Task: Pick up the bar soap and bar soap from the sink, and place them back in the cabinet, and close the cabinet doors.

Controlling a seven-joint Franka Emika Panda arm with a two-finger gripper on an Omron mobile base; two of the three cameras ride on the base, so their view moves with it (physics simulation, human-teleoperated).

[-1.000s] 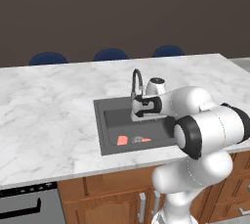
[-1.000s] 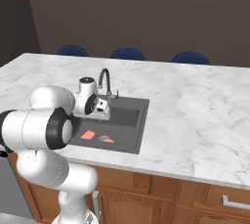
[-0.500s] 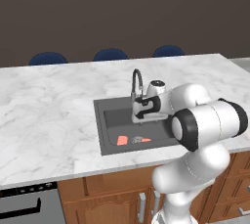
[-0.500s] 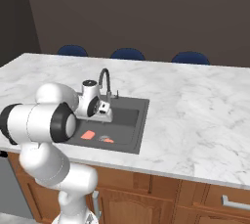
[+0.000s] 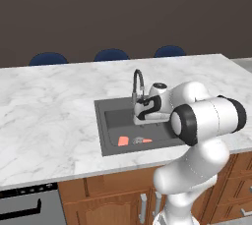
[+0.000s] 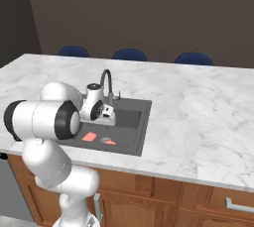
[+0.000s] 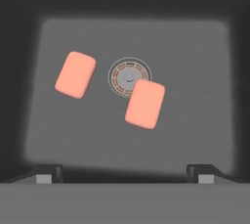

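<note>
So the hand (image 7: 125, 176) is hanging over the sink (image 7: 44, 120), looking straight down into it, fingers spread wide with nothing between them. Both soaps are lying flat on the basin floor. One bar soap (image 7: 145, 103) sits just beside the drain strainer (image 7: 128, 76), overlapping its edge a bit, and it's the closer one to the hand's centre line. The other bar soap (image 7: 75, 74) is off to the side, apart from the first, nearer one side wall. In the hand view both have their long axis running roughly up-down with a slight tilt, so the fingers would close across the short side. I'd guess the bar by the drain goes first.
</note>
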